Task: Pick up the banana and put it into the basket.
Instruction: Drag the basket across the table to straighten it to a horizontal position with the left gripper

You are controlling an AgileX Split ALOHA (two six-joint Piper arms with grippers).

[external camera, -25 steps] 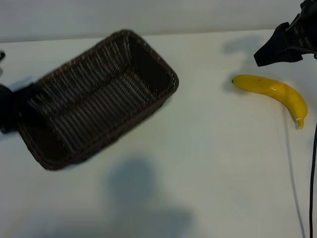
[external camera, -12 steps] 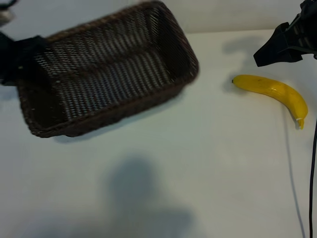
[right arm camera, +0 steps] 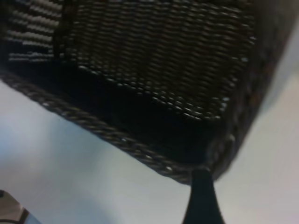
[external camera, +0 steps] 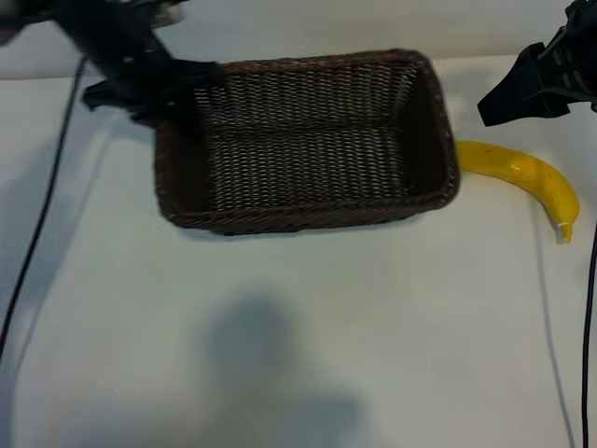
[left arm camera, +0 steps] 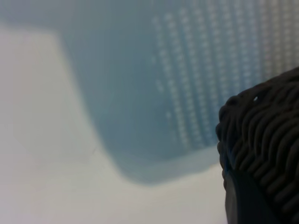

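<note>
Basket (external camera: 308, 140) carriage is my job now: my left fingers (external camera: 177, 84) are clamped on its far-left rim, its right end overlapping the banana (external camera: 522, 177) on the desk (external camera: 298, 355), so I should keep it level while my right fingers (external camera: 508, 98) wait apart above the banana.

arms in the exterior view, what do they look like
Both arms are black. The left pincer is a dark, angular block with a thin black cable trailing from it. The right pincer tapers to a blunt wedge, and another black cable hangs below it.
</note>
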